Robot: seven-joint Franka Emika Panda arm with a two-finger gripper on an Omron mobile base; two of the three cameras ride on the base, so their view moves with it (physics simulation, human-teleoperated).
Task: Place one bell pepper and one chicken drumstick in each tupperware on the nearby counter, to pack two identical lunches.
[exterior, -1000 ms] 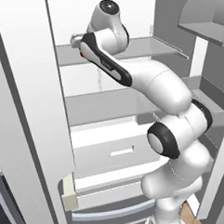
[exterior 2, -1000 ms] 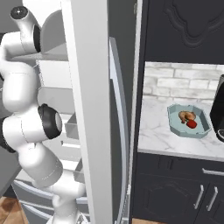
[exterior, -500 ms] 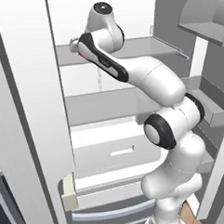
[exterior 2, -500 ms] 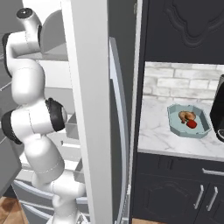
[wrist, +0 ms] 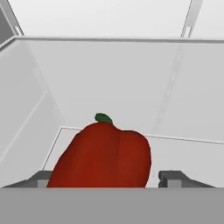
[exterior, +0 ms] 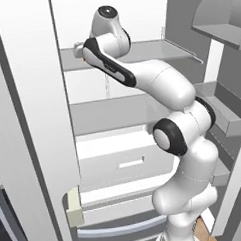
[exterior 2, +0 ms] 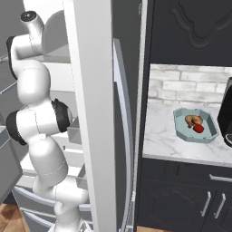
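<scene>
gripper reaching into fridge, w/ red bell pepper sitting between its two dark fingertips: one tip at 9 o'clock of the pepper, other at 3 o'clock. jaws spread to either side of it, gap visible at the 3 o'clock tip; cannot tell if 9 o'clock tip touches. prob. mid-closing on it, not a firm pinch yet. green stem at 12 o'clock, pepper upright on pale fridge shelf, near shelf's front edge. straddling the widest part makes sense: round glossy skin, so a squeeze off-centre would likely pop it out.

from base, arm bent high and stretched toward 10 o'clock so hand can enter level w/ upper shelf, behind open fridge door. drawers below shut.

outward to 3 o'clock in right base view: marble counter beside fridge, teal tupperware on it, just beside black coffee machine. inside it already a chicken drumstick and a second pepper, touching or nearly. so first lunch looks packed; this pepper judged to be for other container. grey one and second drumstick not made out.
</scene>
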